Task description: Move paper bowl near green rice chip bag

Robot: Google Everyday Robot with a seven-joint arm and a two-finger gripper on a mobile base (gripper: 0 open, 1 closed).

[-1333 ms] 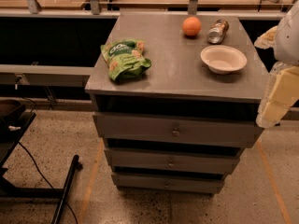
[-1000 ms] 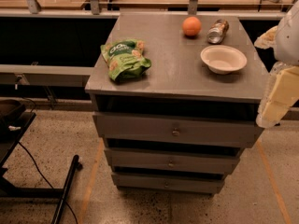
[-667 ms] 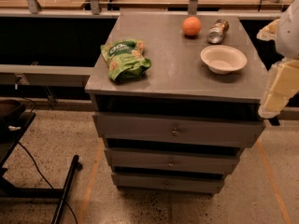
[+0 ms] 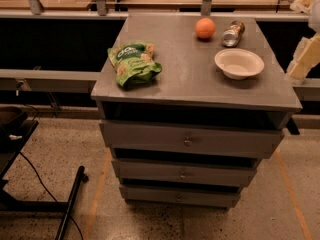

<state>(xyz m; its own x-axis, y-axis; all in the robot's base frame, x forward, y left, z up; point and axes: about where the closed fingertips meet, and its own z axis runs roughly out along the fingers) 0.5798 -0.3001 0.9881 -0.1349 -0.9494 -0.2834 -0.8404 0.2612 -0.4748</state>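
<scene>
The off-white paper bowl (image 4: 239,63) sits upright on the right side of the grey cabinet top (image 4: 195,79). The green rice chip bag (image 4: 133,63) lies on the left side, well apart from the bowl. My gripper (image 4: 304,59) shows as a pale cream part at the right edge of the view, to the right of the bowl and beyond the cabinet's right edge, not touching anything.
An orange fruit (image 4: 205,28) and a silver can (image 4: 233,33) lying on its side are at the back of the top, behind the bowl. The cabinet has three drawers (image 4: 188,142) below. A dark stand base (image 4: 70,204) lies on the floor at left.
My arm has moved level toward the upper right edge of the view. The bowl, bag, fruit and can hold their places on the top.
</scene>
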